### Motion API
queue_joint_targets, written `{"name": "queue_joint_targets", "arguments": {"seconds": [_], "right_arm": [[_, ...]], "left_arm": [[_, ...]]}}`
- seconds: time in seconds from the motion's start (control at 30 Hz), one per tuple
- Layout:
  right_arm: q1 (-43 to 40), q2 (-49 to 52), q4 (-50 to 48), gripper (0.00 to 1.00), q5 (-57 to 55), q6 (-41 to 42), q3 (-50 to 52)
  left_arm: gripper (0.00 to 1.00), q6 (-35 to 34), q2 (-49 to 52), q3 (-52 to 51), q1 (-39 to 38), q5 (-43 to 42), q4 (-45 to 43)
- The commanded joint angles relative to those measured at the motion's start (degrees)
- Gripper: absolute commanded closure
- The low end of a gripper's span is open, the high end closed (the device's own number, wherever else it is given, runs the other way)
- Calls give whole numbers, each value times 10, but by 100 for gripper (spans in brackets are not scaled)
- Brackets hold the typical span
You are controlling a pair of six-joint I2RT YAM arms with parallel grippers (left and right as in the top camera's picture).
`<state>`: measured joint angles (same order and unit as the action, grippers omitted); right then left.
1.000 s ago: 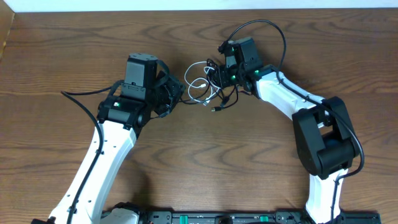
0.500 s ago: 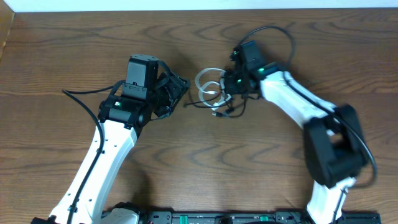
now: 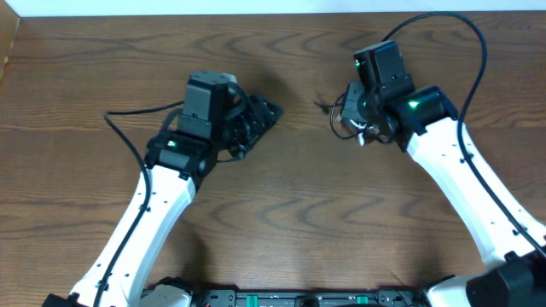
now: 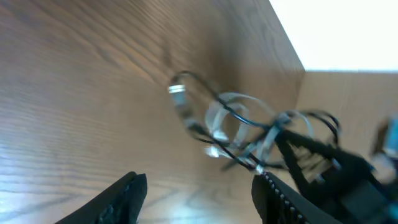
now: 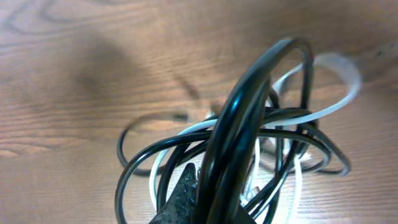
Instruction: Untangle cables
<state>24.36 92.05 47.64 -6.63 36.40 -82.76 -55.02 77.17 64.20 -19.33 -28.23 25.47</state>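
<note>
overhead, we see our right tool (image 3: 355, 113) clamped on the tangled black and white cables (image 3: 341, 126); our left tool (image 3: 260, 126), well left of the cables, gapes empty.

Even light falls from above, casting soft shadows on the table (image 3: 281, 222); motion smears the left wrist view, and close cables (image 5: 280, 121) blur.

Robotics lab setup, wood-grain worktop (image 3: 281, 230), white-and-black left arm (image 3: 158, 209) and right arm (image 3: 465, 183), black rail (image 3: 307, 299) at the near edge, white strip (image 3: 256, 7) beyond.
</note>
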Motion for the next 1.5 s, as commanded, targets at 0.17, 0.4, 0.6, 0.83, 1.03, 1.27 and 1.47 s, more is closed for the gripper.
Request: {"name": "queue_joint_targets", "arguments": {"seconds": [0.17,0.4,0.6,0.83,1.03,1.27,1.47], "right_arm": [[-5,3,-16,99,127,21,-1],[-18,3,-26,99,239,21,-1],[-19,3,-41,99,290,22,-1],[-22,3,-42,99,312,21,-1],[-23,3,-47,99,325,21,-1],[-23,3,-48,99,343,17,-1],[-23,3,-50,99,367,17,-1]], "left_arm": [[41,89,3,1,-31,-59,-38],[41,104,9,1,-33,-61,-40],[41,109,41,1,-53,-62,-49],[41,117,64,1,-68,-63,-87],[45,117,88,1,-68,-65,-86],[57,117,105,1,-68,-67,-85],[67,117,105,1,-68,-64,-98]]}}
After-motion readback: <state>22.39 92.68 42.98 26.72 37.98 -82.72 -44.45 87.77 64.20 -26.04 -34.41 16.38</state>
